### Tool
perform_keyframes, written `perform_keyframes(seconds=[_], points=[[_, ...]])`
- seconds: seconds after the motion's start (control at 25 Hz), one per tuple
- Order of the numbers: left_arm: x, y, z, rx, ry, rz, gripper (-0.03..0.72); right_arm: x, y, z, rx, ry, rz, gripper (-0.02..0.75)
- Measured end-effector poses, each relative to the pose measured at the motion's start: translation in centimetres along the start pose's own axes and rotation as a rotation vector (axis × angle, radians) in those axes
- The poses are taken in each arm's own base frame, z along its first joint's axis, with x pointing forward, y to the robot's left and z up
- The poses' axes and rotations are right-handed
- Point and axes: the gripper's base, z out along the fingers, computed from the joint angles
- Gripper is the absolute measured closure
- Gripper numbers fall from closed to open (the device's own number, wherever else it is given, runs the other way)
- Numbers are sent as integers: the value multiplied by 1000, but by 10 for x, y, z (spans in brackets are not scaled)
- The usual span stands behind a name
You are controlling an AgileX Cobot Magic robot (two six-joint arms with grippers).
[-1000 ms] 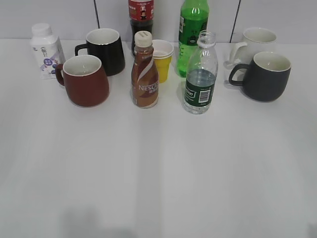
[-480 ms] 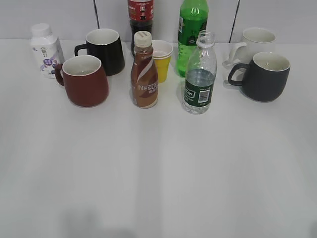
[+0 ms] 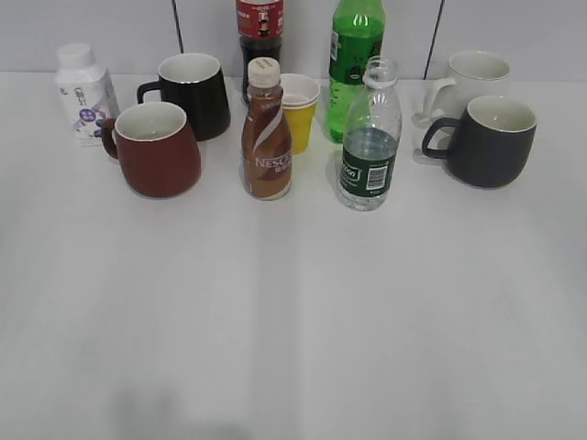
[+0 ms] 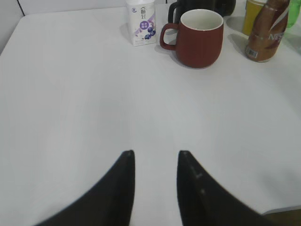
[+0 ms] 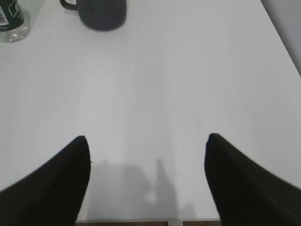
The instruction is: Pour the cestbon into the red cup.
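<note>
The right gripper (image 5: 146,141) hung over the bare white worktop (image 5: 164,84), its two dark fingers (image 5: 56,179) spread wide with nothing between them. At the far left edge stood the cestbon (image 5: 11,21), only its base showing. A dark grey mug (image 5: 101,13) stood near it.

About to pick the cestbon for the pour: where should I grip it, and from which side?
Grip the cestbon around its labelled midsection, from the front-right. It stands upright and uncapped, with the green soda bottle close behind and the Nescafe bottle to its left; the right end effector is open.
</note>
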Motion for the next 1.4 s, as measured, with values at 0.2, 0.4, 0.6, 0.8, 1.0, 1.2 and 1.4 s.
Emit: perform_keyframes(seconds=[0.2, 0.4, 0.6, 0.8, 1.0, 1.2, 1.4], points=[[0, 0, 0, 0, 0, 2, 451, 1, 0, -2, -1, -16, 2, 169], [0, 0, 0, 0, 0, 2, 451, 1, 0, -2, -3, -15, 2, 169], [0, 0, 0, 0, 0, 2, 451, 1, 0, -2, -3, -15, 2, 169], [0, 0, 0, 0, 0, 2, 451, 1, 0, -2, -3, -16, 2, 169], [0, 0, 0, 0, 0, 2, 452, 1, 0, -2, -3, -16, 2, 169], [0, 0, 0, 0, 0, 2, 452, 1, 0, -2, -3, -16, 2, 169], [0, 0, 0, 0, 0, 2, 452, 1, 0, -2, -3, -16, 2, 169]])
